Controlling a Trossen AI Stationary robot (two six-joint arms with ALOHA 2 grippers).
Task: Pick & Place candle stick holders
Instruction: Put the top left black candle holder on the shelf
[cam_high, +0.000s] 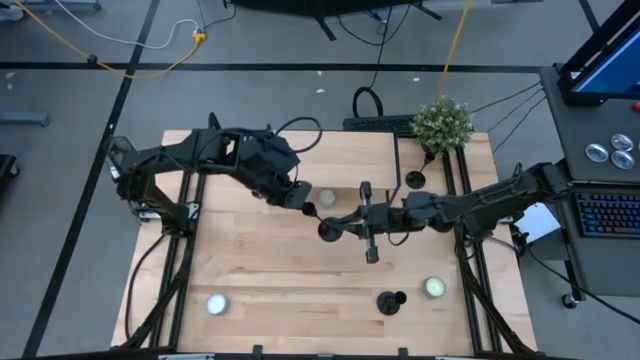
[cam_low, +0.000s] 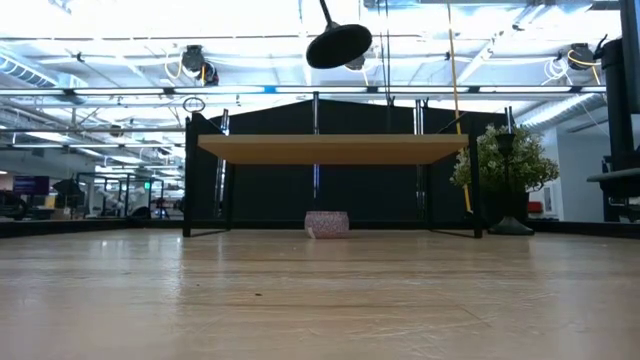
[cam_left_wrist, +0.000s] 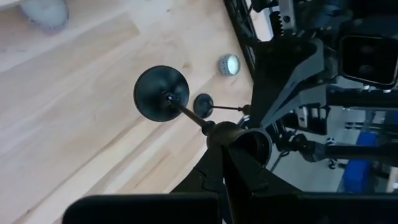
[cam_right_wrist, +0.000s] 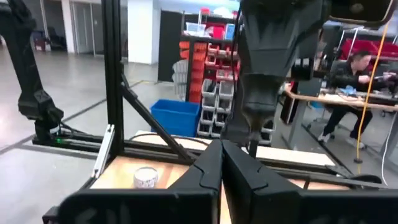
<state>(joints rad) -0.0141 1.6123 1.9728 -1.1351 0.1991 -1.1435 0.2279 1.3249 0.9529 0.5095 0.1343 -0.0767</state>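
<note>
Closest in, at 6 o'clock on the pale wooden desk (cam_high: 260, 270), a small black candle stick holder (cam_high: 390, 301) stands upright on its round base and has not been dealt with yet. A flat white tealight candle (cam_high: 434, 287) sits just beside it, toward 3 o'clock.

At the desk's centre the left gripper (cam_high: 308, 208) has its jaws pinching the cup end of a second black holder (cam_high: 328, 229), which is lifted well clear of the wood. In the overhead view this holder's long axis runs from the cup out toward roughly 4 o'clock, with the round flat base leading. The level view shows the base hanging lowest and tilted, with the stem climbing toward 11 o'clock. The right gripper (cam_high: 345, 226) is just beside that base, jaws pressed together and apparently empty.

Farthest away, at 1 o'clock by the small green potted plant (cam_high: 443, 124), is the third black holder (cam_high: 415, 180).

I judge this to be the carry step, and possibly a pass between the arms. The next move calls for the right gripper opening and closing on the holder in the air and the left letting go, then turning the stem vertical with the base down, lowering until the base lies flat, and only then spreading the jaws. A tilted release would likely tip the holder over.
</note>
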